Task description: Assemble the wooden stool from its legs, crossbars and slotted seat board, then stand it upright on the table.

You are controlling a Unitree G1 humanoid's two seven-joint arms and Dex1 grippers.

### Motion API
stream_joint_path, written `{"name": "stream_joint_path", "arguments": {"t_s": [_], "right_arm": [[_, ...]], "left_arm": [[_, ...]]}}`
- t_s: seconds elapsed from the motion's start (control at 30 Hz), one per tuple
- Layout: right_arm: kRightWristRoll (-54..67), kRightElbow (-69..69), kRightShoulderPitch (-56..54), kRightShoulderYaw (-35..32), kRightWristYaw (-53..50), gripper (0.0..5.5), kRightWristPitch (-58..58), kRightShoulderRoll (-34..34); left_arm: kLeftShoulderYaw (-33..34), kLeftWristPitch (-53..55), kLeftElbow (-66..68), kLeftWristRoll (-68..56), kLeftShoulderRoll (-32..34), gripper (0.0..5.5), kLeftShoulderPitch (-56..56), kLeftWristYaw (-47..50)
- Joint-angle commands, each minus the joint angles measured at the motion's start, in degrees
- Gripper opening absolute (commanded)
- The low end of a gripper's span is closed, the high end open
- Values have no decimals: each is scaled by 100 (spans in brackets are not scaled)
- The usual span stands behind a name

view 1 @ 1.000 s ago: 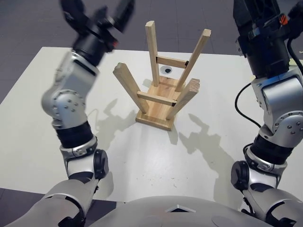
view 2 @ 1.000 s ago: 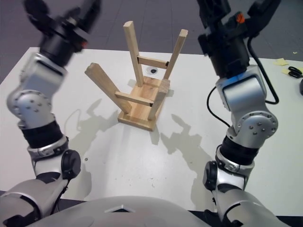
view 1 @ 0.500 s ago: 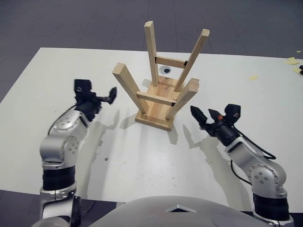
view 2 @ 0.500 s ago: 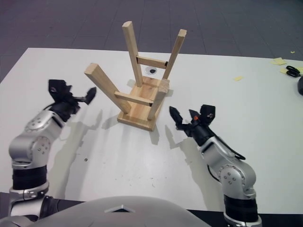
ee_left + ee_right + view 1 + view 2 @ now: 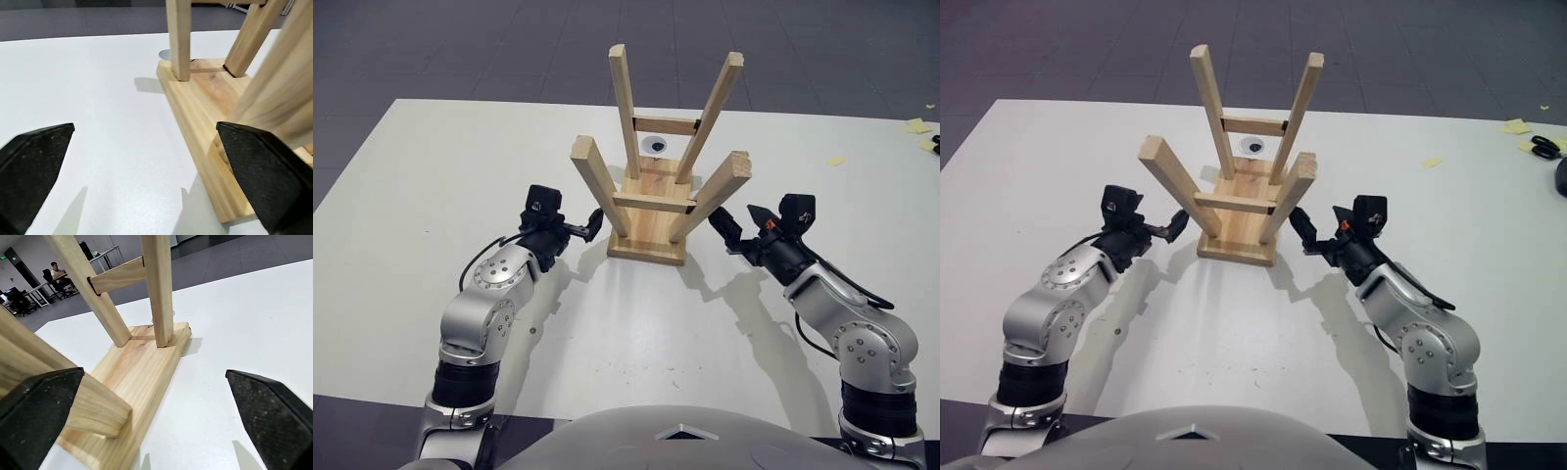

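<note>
Four legs [image 5: 625,108] point upward: you find the stool [image 5: 653,201] inverted, seat board [image 5: 644,245] flat on the table [image 5: 431,176]. Left pincer [image 5: 574,227] and right pincer [image 5: 739,223] flank it, both spread open, gripping nothing; contact with the wood appears possible.

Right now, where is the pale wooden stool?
In the head views, the pale wooden stool sits upside down, legs up, midway across the white table, between the left gripper and right gripper.

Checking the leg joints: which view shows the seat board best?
The right wrist view: the seat board lies close, along its length, with three legs set into it. The left wrist view shows one edge and corner; the eye views show it farther off, partly behind legs.
</note>
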Motion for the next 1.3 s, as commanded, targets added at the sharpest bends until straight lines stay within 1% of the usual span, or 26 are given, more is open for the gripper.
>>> {"name": "stream_joint_path", "arguments": {"t_s": [0.03,0.13,0.27,0.33,0.43,0.53,0.63,0.77,0.87,0.97,1.07,1.13,1.2,1.23,1.3], "right_arm": [[-565,92,-87,-396,-619,540,-473,504],[-665,-34,-23,-541,-873,540,-658,879],[-85,-539,135,13,-445,540,-190,1013],[52,-645,100,102,-428,540,-69,1066],[95,-670,11,93,-422,540,8,1085],[67,-633,-39,36,-402,540,32,1069],[-97,-546,18,6,-291,540,29,960],[-356,-382,31,31,-172,540,91,842],[155,-670,-43,272,577,540,411,552],[767,-1110,17,548,1641,540,727,13],[1125,-980,-49,371,2042,540,790,-223],[990,-450,-13,114,2070,540,753,-359],[115,57,152,179,2137,540,494,-753],[-195,324,120,148,2089,540,356,-811],[-627,756,-191,118,1949,540,84,-700]], "left_arm": [[500,-207,-54,208,-390,539,-114,530],[632,-316,-225,165,-592,539,-210,605],[-166,-47,-666,-71,-414,539,-243,-198],[-460,107,-881,-167,-295,539,-253,-521],[-663,274,-975,-212,-157,539,-224,-744],[-647,313,-559,45,-30,539,-55,-660],[-435,179,12,396,-24,539,33,-389],[111,-103,228,488,-259,539,-254,-96],[779,-370,391,596,-285,539,-759,305],[1596,-710,893,775,15,539,-1349,681],[2065,-1009,1285,859,258,539,-1728,794],[2240,-1109,1282,870,281,539,-1784,864],[2407,-1218,1273,863,276,539,-1836,943],[2509,-1275,1257,849,285,539,-1862,984],[2537,-1300,1246,728,320,539,-1845,808]]}}
